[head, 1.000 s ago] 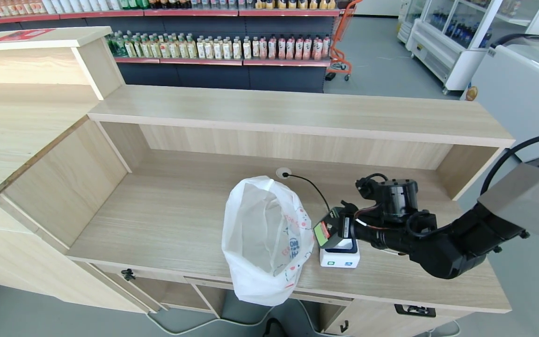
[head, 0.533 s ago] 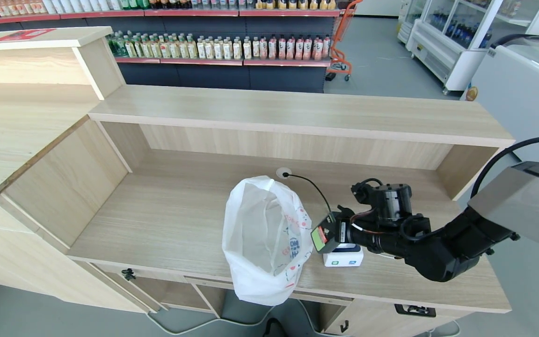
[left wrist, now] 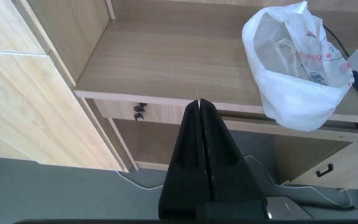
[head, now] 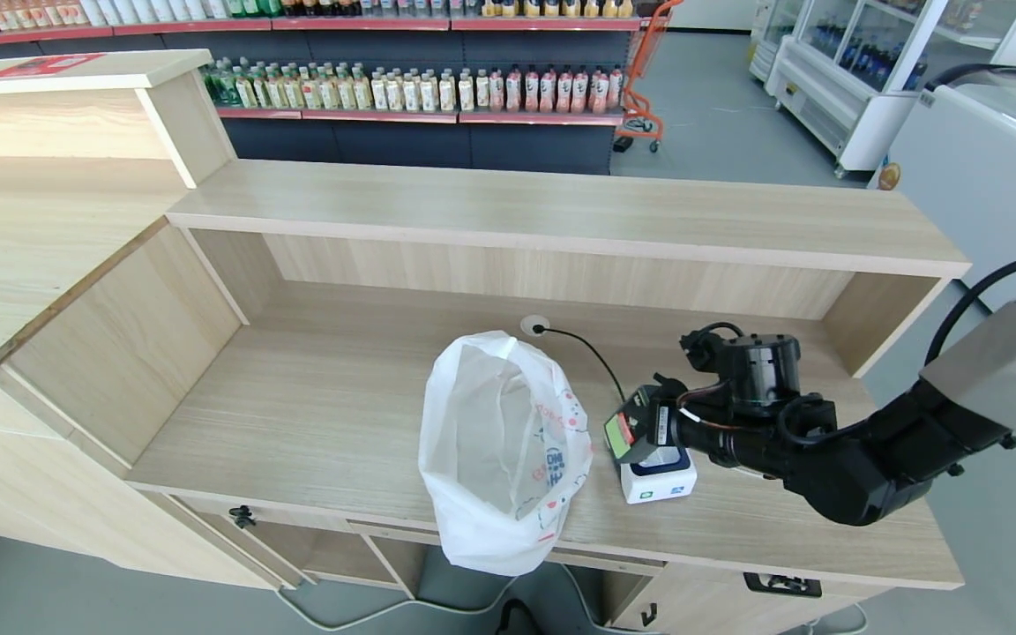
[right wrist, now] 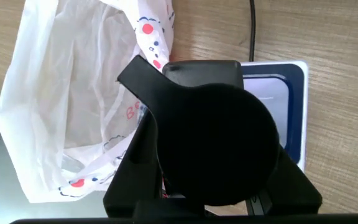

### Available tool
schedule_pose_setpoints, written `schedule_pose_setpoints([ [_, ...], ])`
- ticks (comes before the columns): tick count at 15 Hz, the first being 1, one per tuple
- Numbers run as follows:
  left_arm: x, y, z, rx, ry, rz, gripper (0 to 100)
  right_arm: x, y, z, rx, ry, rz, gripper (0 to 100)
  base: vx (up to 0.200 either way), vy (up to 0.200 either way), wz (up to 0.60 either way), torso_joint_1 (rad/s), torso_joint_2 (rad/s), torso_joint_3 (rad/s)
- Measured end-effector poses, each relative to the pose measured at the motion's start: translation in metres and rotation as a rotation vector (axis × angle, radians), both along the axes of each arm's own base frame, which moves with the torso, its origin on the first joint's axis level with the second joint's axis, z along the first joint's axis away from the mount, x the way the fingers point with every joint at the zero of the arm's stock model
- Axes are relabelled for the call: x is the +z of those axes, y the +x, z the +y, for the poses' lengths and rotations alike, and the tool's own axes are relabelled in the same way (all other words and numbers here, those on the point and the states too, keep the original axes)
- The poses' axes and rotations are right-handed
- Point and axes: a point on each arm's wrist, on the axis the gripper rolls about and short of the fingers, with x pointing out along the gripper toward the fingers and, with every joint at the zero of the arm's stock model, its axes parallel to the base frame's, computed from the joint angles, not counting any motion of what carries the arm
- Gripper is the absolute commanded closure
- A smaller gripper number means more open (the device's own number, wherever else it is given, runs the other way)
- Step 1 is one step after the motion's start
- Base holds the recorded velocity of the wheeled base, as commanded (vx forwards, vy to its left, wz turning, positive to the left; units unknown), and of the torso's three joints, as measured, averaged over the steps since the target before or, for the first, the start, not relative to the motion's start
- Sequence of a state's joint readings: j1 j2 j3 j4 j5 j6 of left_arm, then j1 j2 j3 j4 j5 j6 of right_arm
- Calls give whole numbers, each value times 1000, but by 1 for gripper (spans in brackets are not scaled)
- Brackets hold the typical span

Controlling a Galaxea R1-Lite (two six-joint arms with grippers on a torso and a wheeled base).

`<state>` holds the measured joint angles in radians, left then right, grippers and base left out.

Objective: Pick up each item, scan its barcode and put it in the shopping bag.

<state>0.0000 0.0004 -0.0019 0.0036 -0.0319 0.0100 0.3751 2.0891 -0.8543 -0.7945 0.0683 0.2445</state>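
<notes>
Since a moment ago the small box [head: 619,438] has been carried a little to the right, away from the shopping bag [head: 499,459]; the left gripper [left wrist: 199,107] is seen squeezed together before the counter [head: 323,423]; the bag is stood open; the box is gripped by the right gripper [head: 630,432] above the white scanner [head: 660,481].

Bright, even light from overhead — shadows on the tabletop [head: 340,414] are soft and faint. Straight edges bow near the head view's borders — wide-angle distortion.
</notes>
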Motion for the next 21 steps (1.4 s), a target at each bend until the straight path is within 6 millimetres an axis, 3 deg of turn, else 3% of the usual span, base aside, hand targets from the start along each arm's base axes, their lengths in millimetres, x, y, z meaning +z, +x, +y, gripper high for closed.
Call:
schedule_pose_setpoints([
  [4,0,0,0,1,0,0,100,1,-5,-9,-14,-13,8,100,0,0,0,0,0,0],
  [16,0,0,0,0,0,0,100,5,-8,-12,-22,-11,-3,100,0,0,0,0,0,0],
  [18,0,0,0,0,0,0,100,13,-9,-13,-37,-15,-35,100,0,0,0,0,0,0],
  [21,0,0,0,0,0,0,100,45,-22,-23,-33,-102,-174,100,0,0,0,0,0,0],
])
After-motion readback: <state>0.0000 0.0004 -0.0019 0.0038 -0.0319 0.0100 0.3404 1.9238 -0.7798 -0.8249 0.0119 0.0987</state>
